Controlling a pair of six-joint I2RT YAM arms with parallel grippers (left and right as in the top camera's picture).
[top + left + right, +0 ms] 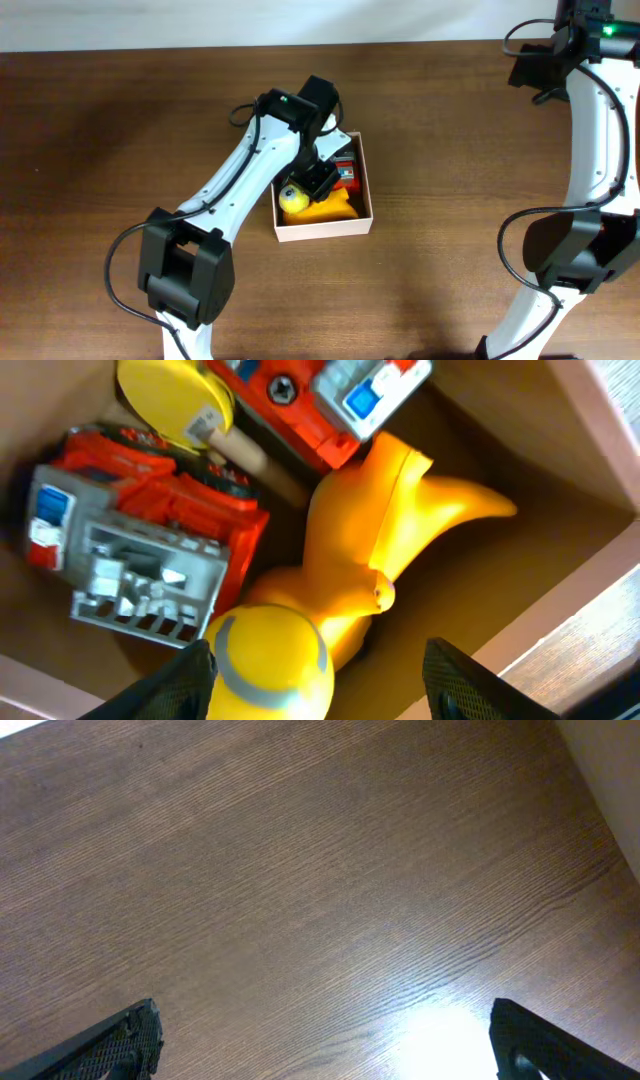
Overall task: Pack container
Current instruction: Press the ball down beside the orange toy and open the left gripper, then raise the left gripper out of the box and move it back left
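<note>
The container (325, 232) is a shallow white-walled box in the middle of the table, with a tan inside (560, 490). It holds a yellow ball with a grey stripe (270, 660), a yellow-orange duck-shaped toy (370, 550), two red toy vehicles (150, 530) (320, 400) and a yellow disc (170, 395). My left gripper (325, 675) hovers inside the container, partly open. The ball lies against its left finger, and its right finger is apart from the toys. My right gripper (325, 1040) is open and empty above bare wood, at the far right (540, 65).
The brown wooden table (450, 150) surrounds the container. A pale wall edge runs along the back of the table (150, 25). The right arm's base stands at the front right (560, 260).
</note>
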